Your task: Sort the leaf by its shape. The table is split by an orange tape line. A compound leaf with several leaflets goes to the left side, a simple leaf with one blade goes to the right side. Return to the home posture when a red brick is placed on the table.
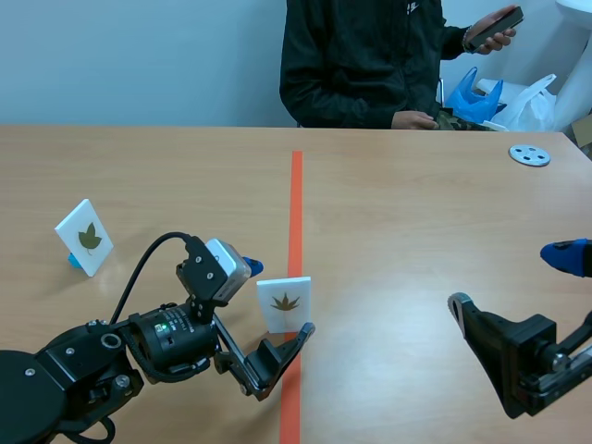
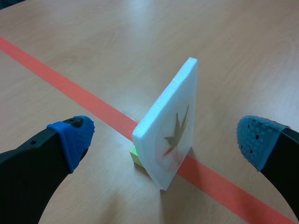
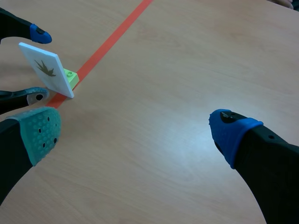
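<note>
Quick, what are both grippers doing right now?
Left gripper: open, fingers either side of the leaf card, not gripping it.
Right gripper: open, holding nothing.

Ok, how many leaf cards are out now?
2. The left leaf card stands on the table's left side; the centre leaf card stands at the orange tape line, between the left gripper's open fingers.

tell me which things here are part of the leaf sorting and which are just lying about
Job:
white leaf card on the orange tape line, between the fingers of the open left gripper
second leaf card, left side
right gripper, open

Lying about:
grey disc
blue bag
phone held by a person
</note>
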`<action>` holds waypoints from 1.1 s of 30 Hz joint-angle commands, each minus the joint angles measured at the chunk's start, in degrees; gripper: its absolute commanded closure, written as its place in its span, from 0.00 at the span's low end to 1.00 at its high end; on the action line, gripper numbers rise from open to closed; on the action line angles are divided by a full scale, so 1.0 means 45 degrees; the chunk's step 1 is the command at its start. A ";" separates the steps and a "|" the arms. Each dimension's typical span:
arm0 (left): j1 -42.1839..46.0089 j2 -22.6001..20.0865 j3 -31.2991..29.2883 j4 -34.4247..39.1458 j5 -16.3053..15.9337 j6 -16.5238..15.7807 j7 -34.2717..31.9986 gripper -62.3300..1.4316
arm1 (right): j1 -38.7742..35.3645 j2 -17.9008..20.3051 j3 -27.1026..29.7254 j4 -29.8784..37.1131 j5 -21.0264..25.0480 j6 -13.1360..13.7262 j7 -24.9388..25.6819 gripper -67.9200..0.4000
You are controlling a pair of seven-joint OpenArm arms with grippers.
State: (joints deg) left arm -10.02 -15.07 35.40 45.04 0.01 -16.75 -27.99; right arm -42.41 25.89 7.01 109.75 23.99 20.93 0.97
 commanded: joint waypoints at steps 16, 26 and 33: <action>-0.0063 0.0063 -0.0092 0.0228 -0.0083 -0.0073 -0.0219 0.75 | 0.0573 0.0097 0.0015 0.0063 0.0087 -0.0039 -0.0248 0.00; 0.0325 0.0019 -0.0107 0.0243 -0.0092 -0.0175 -0.0845 0.90 | 0.0573 0.0102 0.0015 0.0063 0.0087 -0.0039 -0.0384 0.00; 0.0413 -0.0049 -0.0277 0.0442 -0.0442 -0.0495 -0.0962 0.91 | 0.0573 0.0102 0.0015 0.0063 0.0087 -0.0039 -0.0389 0.00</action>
State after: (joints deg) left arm -8.21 -15.11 35.00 45.10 -1.21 -18.39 -31.51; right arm -40.34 25.89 7.01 109.75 23.97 20.78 -1.61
